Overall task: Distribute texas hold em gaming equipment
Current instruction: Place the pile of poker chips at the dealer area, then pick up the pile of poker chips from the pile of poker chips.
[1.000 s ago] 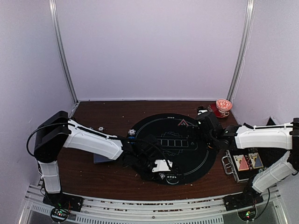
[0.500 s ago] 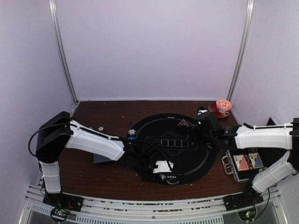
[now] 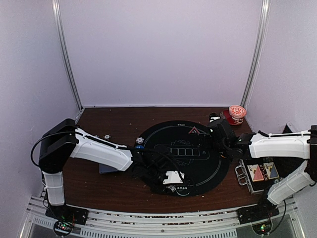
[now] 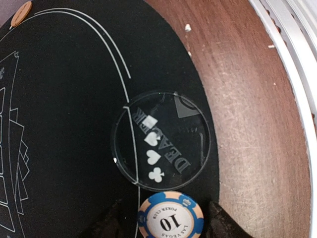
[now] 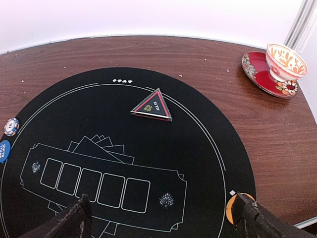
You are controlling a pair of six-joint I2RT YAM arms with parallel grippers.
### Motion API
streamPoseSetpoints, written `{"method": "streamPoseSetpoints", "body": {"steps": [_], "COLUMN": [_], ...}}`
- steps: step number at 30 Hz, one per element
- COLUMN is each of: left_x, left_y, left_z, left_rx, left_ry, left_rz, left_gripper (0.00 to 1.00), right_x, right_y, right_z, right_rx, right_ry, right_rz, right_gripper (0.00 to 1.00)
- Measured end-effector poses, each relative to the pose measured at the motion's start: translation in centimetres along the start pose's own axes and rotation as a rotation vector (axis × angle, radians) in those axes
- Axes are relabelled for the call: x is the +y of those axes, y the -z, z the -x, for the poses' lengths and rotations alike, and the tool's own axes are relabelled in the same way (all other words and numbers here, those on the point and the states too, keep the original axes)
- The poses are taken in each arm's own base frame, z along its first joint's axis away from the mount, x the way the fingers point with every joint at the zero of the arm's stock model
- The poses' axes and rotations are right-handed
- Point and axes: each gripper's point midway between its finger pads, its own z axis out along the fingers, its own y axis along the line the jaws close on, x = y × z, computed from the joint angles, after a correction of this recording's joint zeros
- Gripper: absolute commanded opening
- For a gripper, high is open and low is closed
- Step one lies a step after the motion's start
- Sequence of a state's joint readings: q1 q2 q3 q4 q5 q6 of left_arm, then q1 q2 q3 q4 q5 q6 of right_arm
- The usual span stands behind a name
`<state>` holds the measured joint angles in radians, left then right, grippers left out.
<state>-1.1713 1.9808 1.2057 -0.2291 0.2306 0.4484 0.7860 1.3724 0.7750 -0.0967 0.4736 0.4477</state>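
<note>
A blue-and-peach poker chip [image 4: 170, 218] marked 10 lies flat on the black mat [image 4: 69, 99], just below a clear dealer disc [image 4: 161, 140]. My left gripper [image 4: 166, 225] is low over the mat's near edge [image 3: 173, 184]. Its fingers [image 4: 106, 223] stand on either side of the chip with narrow gaps, open. My right gripper [image 5: 163, 220] hovers wide open and empty over the mat's right side. An orange disc [image 5: 232, 208] is partly hidden behind its right finger. The red triangle marker [image 5: 152, 105] lies at the mat's far edge. Two chips [image 5: 11, 126] sit at its left edge.
A red-patterned cup and saucer [image 3: 237, 112] stand at the back right. An open metal case [image 3: 260, 173] lies right of the mat. A grey-blue card stack [image 3: 106, 168] sits under the left arm. The table's front rail [image 4: 297, 59] runs close to the left gripper.
The left arm has shifted very slightly over the mat's near edge. The right arm has not moved.
</note>
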Motion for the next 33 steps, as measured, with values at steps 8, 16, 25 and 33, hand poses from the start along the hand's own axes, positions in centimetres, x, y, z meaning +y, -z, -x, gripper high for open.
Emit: {"method": "streamPoseSetpoints", "body": {"steps": [8,16,25,33], "left_x": [0.4,1.2,5.8,14.0], "left_y": [0.1,3.8,13.4,21.8], "left_z": [0.1,1.1,1.5,-7.0], "left_rx": [0.004,-0.022,-0.121,-0.050], "left_ry": [0.001,-0.025,0.016,0.247], "left_rz": [0.023,0.103,0.318,0.611], "left_gripper": [0.86,0.98,0.98,0.98], "right_x": [0.0,0.0,0.0,0.0], "right_y": [0.0,0.0,0.0,0.0], "right_z": [0.0,0.0,0.0,0.0], "right_rx": [0.000,0.000,0.000,0.000], "right_ry": [0.000,0.000,0.000,0.000], "right_rz": [0.000,0.000,0.000,0.000], "right_gripper": [1.00,1.00,1.00,1.00]}}
